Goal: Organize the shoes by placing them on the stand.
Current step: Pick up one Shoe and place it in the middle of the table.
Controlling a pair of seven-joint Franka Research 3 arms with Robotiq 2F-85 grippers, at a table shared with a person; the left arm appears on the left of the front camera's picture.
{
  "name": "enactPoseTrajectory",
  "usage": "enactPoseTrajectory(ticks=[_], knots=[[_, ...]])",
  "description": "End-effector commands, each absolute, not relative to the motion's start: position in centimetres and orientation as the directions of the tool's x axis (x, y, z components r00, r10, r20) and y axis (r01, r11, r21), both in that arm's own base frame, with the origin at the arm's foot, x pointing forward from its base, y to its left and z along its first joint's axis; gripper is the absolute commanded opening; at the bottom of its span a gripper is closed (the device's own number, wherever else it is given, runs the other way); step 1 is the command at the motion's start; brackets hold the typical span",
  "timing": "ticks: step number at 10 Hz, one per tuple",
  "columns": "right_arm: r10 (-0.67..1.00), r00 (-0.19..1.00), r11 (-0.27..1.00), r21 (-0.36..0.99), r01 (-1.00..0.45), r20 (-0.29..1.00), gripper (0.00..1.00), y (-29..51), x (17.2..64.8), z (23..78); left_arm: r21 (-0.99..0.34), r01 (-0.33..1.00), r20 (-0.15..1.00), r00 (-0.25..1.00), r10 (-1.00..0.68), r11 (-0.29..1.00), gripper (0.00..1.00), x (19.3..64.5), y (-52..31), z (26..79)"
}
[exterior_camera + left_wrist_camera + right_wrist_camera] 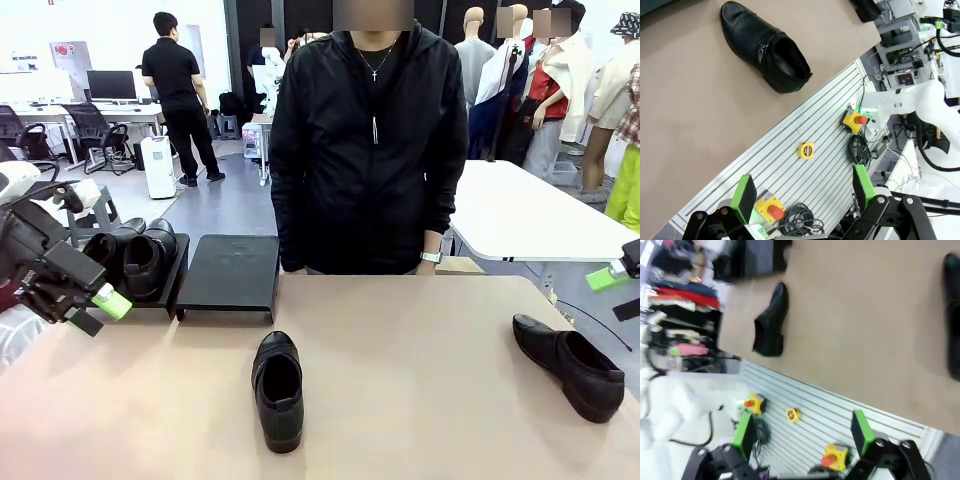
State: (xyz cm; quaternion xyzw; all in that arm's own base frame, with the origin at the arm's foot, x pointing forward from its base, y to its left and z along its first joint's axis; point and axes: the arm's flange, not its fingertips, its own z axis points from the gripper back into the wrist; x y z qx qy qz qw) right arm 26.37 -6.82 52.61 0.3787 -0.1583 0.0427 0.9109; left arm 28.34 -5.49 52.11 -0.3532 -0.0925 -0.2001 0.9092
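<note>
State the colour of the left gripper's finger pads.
The left gripper's pads are bright green, clearest in the left wrist view.

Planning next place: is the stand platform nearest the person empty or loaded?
Empty: the platform is bare on top; a pair of shoes sits on the other platform.

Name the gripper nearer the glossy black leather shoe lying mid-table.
Left. The left gripper hovers left of the mid-table shoe; the right gripper sits farther, past the table's right edge.
</note>
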Motion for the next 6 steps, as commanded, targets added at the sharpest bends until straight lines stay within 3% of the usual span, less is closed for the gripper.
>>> enactPoseTrajectory(ticks=[1,6], knots=[[0.015,0.952,0.717,0.66,-0.224,0.307,1.0,-7.1,26.09,54.04,-0.619,0.446,0.325,0.895,-0.306,0.647,1.0,28.46,-5.45,52.11],[0.015,0.952,0.717,0.66,-0.224,0.307,1.0,-7.1,26.09,54.04,-0.619,0.446,0.325,0.895,-0.306,0.647,1.0,28.46,-5.45,52.11]])
